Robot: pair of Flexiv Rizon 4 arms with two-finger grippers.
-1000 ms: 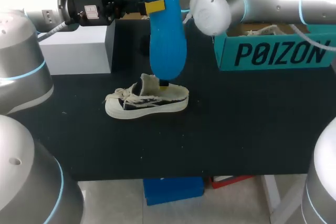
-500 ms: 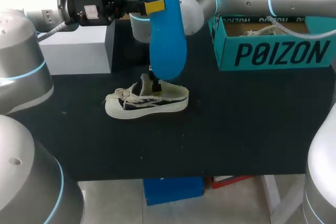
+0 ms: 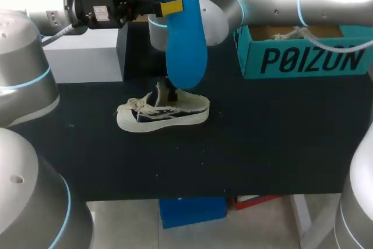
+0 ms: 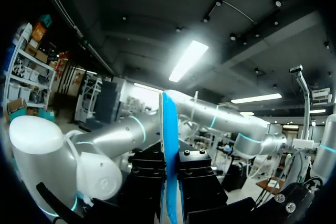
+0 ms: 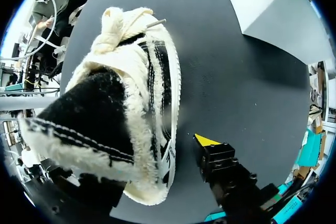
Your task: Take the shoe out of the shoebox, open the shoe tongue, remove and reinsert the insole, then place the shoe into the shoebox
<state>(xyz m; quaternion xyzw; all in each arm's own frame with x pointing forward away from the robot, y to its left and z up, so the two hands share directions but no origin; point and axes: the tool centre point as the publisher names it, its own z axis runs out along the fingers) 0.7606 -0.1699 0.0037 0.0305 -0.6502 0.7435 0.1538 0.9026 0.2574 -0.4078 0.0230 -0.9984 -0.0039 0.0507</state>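
Over the last second, the right arm brought its right hand (image 3: 172,93) slightly lower at the shoe (image 3: 163,112). The left arm and the insole (image 3: 185,39) kept their place.

From the head view, the shoe sat upright on its sole on the counter (image 3: 262,144), well apart from the shoebox. The blue insole hung upright just above the shoe's open top, pinched near its upper end by the left hand (image 3: 170,7). The right hand sat at the shoe's collar, partly behind the insole.

From the left wrist view, the insole stood edge-on, clamped between the left hand's two sides.

From the right wrist view, the shoe filled the space just ahead of and beside the right hand, with its frayed tongue and laces uppermost. That hand was still partly open and closing, not yet gripping the shoe.

Judging by this, the insole was out and reinsertion was in hand. The next move likely called for steadying the shoe, then lowering the insole toe-first into the opening, in line with the sole.
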